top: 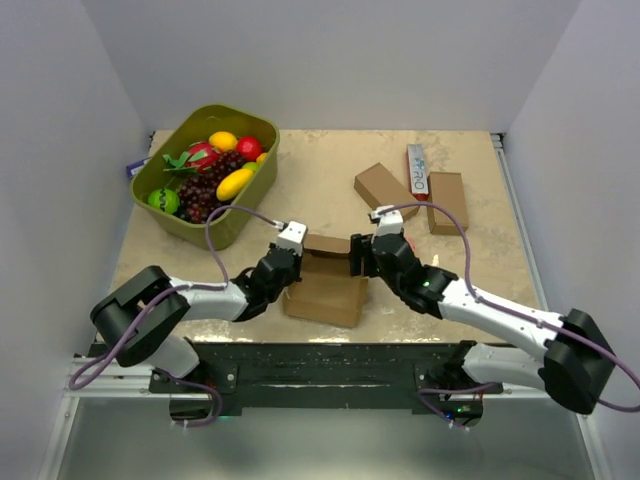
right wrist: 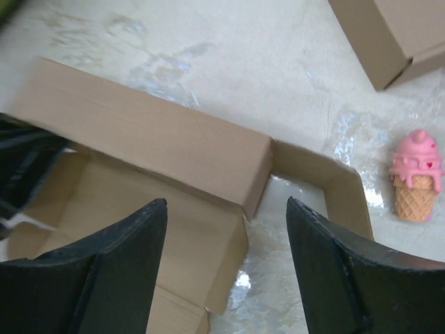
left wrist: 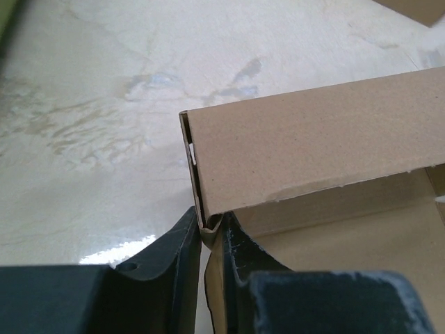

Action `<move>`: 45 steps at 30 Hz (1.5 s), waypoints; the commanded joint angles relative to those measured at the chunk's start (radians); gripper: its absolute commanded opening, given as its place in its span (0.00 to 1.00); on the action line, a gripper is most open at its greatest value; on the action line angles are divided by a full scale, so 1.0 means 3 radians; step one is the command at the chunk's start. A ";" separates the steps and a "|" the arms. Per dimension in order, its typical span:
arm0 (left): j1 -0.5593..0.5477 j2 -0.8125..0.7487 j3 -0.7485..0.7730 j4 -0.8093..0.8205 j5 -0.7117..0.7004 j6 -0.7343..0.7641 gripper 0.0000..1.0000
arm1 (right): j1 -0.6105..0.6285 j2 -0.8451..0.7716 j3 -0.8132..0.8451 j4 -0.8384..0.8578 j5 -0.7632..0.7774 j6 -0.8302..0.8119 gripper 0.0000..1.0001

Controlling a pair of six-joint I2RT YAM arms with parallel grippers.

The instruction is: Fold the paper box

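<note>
Beige table (top: 330, 160), two arms reaching in from the near edge. Green bin (top: 255, 195) far left, full of fruit (top: 215, 165).

Paper box (top: 325, 285) sits at table centre between the two grippers, nearer the front edge than the other boxes. Open side up. One long wall stands up on the far side and runs left to right, turned slightly from square with the table edge. A flat panel spreads from it toward the arm bases. Side flap (right wrist: 327, 181) at the right end is swung outward, standing on edge on the table.

Left gripper (left wrist: 212, 233) is at the box's left end, clamped onto the side wall at the corner: one finger outside, one inside, cardboard pinched between. Right gripper (right wrist: 226, 229) is above the box's right end, jaws spread wide, holding nothing.

Two plain boxes (top: 385, 187) (top: 447, 200) far right, well apart from the paper box, with a white-and-red carton (top: 418, 170) between them. Pink ice-cream toy (right wrist: 416, 177) lies on the table just right of the flap, seen clearly in the right wrist view only.
</note>
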 commanded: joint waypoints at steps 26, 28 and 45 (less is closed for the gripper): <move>0.0573 -0.0397 0.0553 -0.1681 0.1813 0.0380 0.00 | 0.1055 0.1082 0.0662 0.0037 0.1475 -0.1451 0.54; 0.0573 -0.0412 0.0497 -0.1620 0.1813 0.0391 0.01 | 0.1080 0.1164 0.0672 0.0032 0.1541 -0.1472 0.40; 0.0726 -0.0443 -0.0045 -0.0413 0.1854 0.0529 0.49 | 0.1157 0.1384 0.0697 0.0068 0.1587 -0.1635 0.08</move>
